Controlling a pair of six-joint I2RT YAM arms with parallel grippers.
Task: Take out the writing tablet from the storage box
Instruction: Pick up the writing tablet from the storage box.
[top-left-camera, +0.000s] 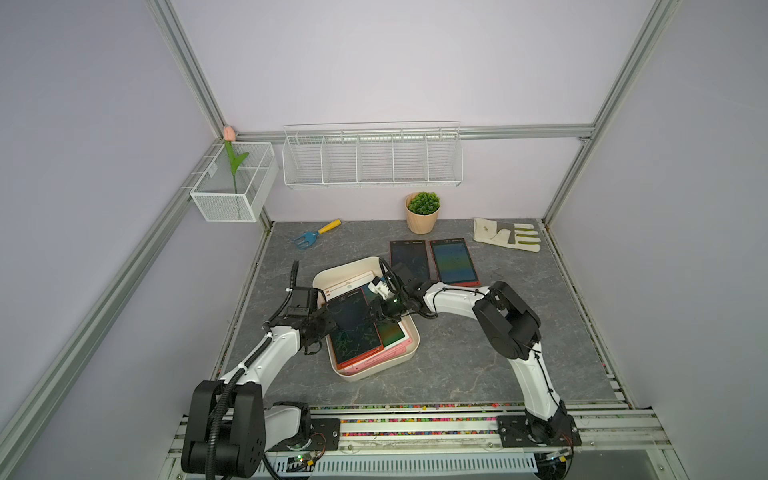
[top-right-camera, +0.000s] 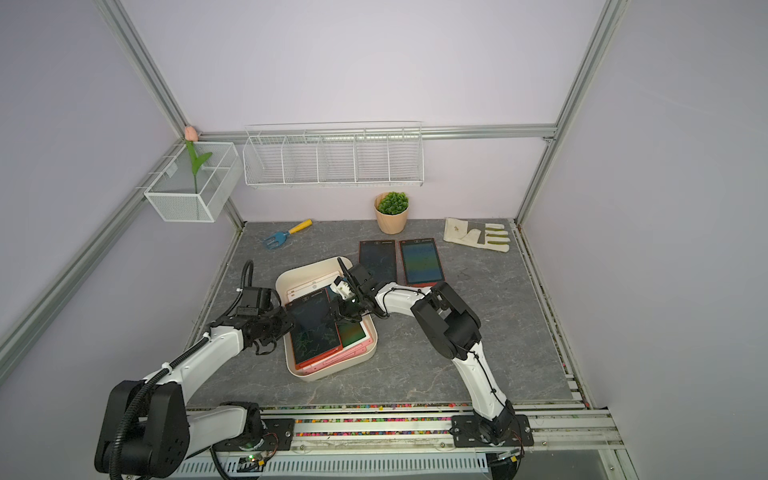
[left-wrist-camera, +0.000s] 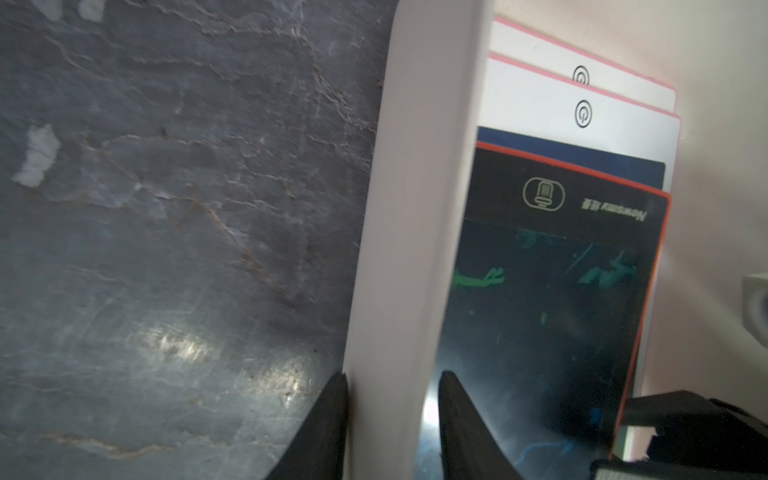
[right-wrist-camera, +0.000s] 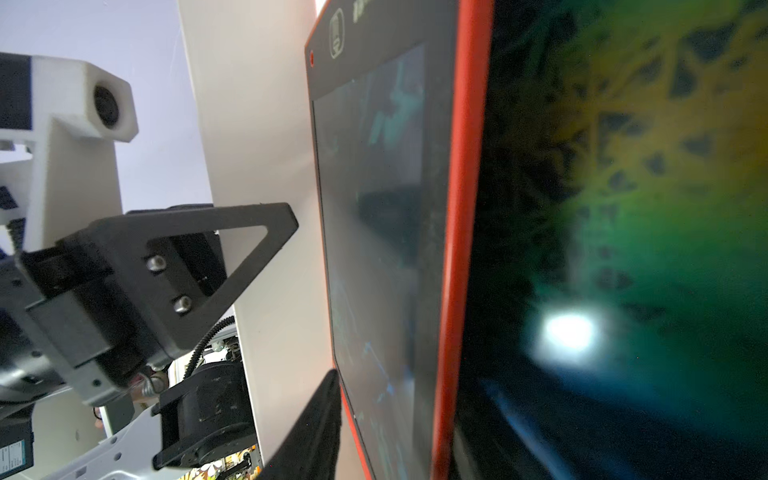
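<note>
The cream-white storage box (top-left-camera: 362, 376) (top-right-camera: 324, 376) sits mid-table with several stacked tablets in it. The top writing tablet (top-left-camera: 353, 328) (top-right-camera: 313, 328), dark-screened with a red frame, is tilted, its right edge raised off the pile. My right gripper (top-left-camera: 379, 313) is closing on that right edge. In the right wrist view one finger (right-wrist-camera: 320, 424) presses the tablet (right-wrist-camera: 374, 208), and the other finger shows just past its red edge. My left gripper (top-left-camera: 326, 322) (left-wrist-camera: 394, 376) is shut on the box's left wall (left-wrist-camera: 411, 208), one finger outside it and one inside over the tablet (left-wrist-camera: 540, 311).
Two more red-framed tablets (top-left-camera: 409, 259) (top-left-camera: 453, 262) lie on the table behind the box. Along the back are a potted plant (top-left-camera: 422, 212), a glove (top-left-camera: 507, 235) and a small blue rake (top-left-camera: 316, 235). A mesh basket (top-left-camera: 235, 180) and a wire rack (top-left-camera: 372, 156) hang on the walls.
</note>
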